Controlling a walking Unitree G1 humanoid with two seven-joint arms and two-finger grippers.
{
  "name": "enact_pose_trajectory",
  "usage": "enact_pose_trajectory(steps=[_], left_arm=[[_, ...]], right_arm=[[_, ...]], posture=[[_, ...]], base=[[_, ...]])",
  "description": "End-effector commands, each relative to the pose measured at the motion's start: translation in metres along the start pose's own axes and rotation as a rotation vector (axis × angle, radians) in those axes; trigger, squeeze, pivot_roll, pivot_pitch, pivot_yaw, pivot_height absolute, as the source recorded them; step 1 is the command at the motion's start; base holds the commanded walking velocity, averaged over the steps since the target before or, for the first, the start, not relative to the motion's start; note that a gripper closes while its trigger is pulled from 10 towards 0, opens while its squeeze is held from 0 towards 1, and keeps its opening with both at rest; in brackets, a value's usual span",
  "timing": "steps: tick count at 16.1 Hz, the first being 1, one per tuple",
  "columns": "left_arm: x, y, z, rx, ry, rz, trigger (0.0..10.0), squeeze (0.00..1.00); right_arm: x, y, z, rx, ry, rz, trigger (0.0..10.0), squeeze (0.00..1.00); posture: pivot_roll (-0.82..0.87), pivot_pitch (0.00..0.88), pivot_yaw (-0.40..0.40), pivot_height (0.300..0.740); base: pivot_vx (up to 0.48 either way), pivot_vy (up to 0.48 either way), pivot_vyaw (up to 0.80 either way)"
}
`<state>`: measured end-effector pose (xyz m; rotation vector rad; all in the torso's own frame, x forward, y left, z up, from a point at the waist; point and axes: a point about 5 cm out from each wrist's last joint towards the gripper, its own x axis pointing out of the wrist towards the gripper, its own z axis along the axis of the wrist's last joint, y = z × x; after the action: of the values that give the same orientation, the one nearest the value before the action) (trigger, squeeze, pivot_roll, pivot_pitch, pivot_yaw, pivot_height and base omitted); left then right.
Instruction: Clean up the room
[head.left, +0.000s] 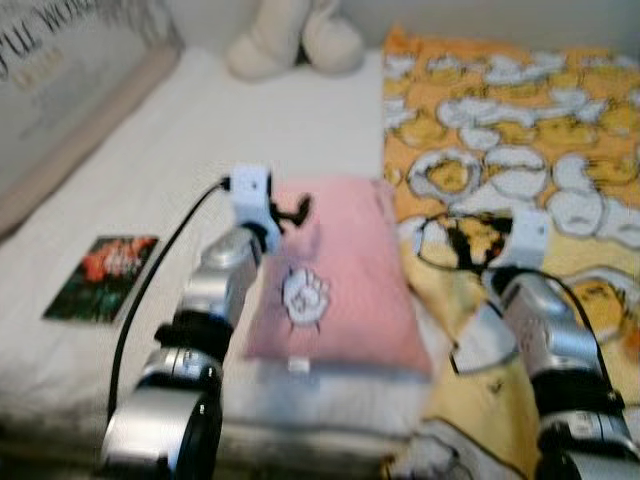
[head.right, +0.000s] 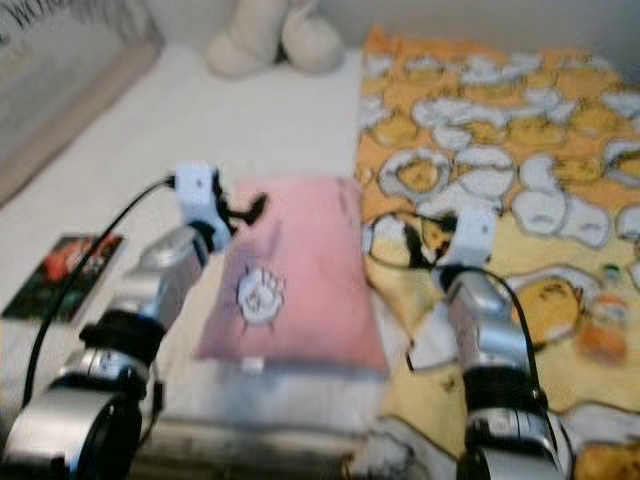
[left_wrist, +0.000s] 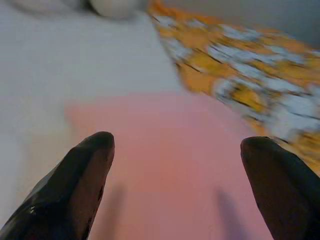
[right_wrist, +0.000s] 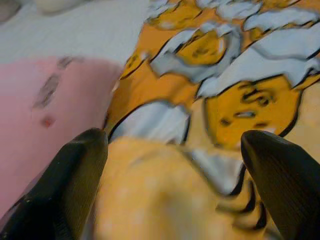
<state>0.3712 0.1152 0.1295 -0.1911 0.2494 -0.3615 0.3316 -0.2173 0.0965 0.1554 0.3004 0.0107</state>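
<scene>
Left wrist view: left gripper (left_wrist: 175, 165) spread wide over the pink pillow (head.left: 335, 275).
Pillow's long axis runs away from the robot; right gripper (right_wrist: 172, 165), also wide, hovers over the yellow blanket (head.left: 520, 130) beside it.

pillow (head.left: 335, 270) between book (head.left: 102, 277) and blanket (head.left: 520, 140)

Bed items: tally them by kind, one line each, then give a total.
Pink pillow: 1
Yellow patterned blanket: 1
Cream plush toy: 1
Book: 1
Grey printed cushion: 1
Orange drink bottle: 1
Total: 6
</scene>
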Motion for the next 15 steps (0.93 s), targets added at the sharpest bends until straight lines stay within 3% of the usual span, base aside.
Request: enact_pose_trajectory(steps=[1,2,4,7,9,11,15], left_arm=[[-0.006,0.014,-0.004,-0.072,0.081,-0.024,10.0,0.00],[-0.008,0.013,-0.004,-0.110,0.125,-0.076,10.0,0.00],[-0.010,0.022,-0.003,-0.123,0.161,-0.068,10.0,0.00],[-0.011,0.014,-0.006,-0.193,0.200,-0.115,10.0,0.00],[-0.007,0.007,-0.025,-0.231,0.256,-0.111,10.0,0.00],[0.001,0.006,-0.031,-0.202,0.231,-0.030,10.0,0.00],[0.012,-0.001,-0.005,-0.124,0.139,-0.010,10.0,0.00]], right_arm=[[0.003,0.010,0.005,-0.009,0.042,0.062,10.0,0.00],[0.001,0.011,0.006,-0.037,0.080,0.098,10.0,0.00],[0.000,0.013,0.015,-0.043,0.132,0.157,10.0,0.00],[0.006,0.011,0.010,0.006,0.185,0.172,10.0,0.00],[0.014,0.010,0.005,0.034,0.170,0.144,10.0,0.00],[0.019,0.012,0.000,0.026,0.166,0.118,10.0,0.00],[0.020,0.009,0.025,-0.068,-0.003,0.029,10.0,0.00]], posture=[[-0.04,0.000,0.057,0.740],[-0.04,0.000,0.058,0.740],[-0.05,0.000,0.062,0.740],[-0.04,0.000,0.054,0.740],[-0.03,0.000,0.044,0.740],[-0.02,0.022,0.019,0.740],[-0.03,0.065,0.016,0.740]], base=[[0.000,0.000,0.00],[0.000,0.000,0.00],[0.000,0.000,0.00],[0.000,0.000,0.00],[0.000,0.000,0.00],[0.000,0.000,0.00],[0.000,0.000,0.00]])
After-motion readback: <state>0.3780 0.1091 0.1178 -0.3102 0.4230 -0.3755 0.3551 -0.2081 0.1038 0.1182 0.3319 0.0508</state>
